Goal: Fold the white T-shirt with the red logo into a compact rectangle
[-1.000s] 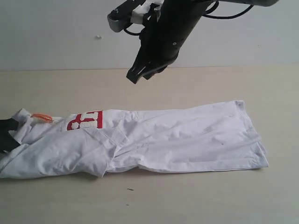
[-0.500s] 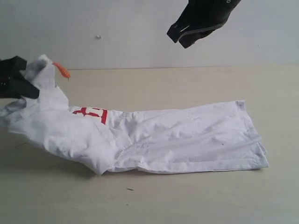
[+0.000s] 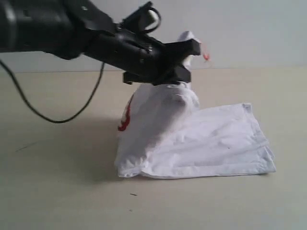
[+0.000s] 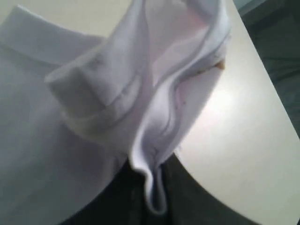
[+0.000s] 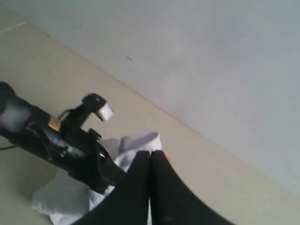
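The white T-shirt [image 3: 216, 143] lies with its lower half flat on the table, and its collar end is lifted and draped back over that half. My left gripper [image 3: 187, 57] has reached across to the middle and is shut on the raised collar fabric. In the left wrist view a fold of the T-shirt [image 4: 117, 93] is pinched between the dark jaws of the left gripper [image 4: 156, 190]. A sliver of the red logo [image 3: 125, 117] shows on the hanging left side. The orange neck tag [image 3: 205, 56] sticks out by the gripper. My right gripper [image 5: 151, 157] is shut and empty, high above the shirt and out of the exterior view.
The beige table [image 3: 57, 191] meets a pale grey wall [image 3: 249, 33] behind. The left arm [image 3: 48, 28] spans the upper left, with a black cable [image 3: 62, 120] looping down from it. A small dark speck [image 3: 133, 194] lies near the front.
The left gripper has carried the collar end up and far to the right, over the shirt's lower half. The right arm has risen out of the exterior view.
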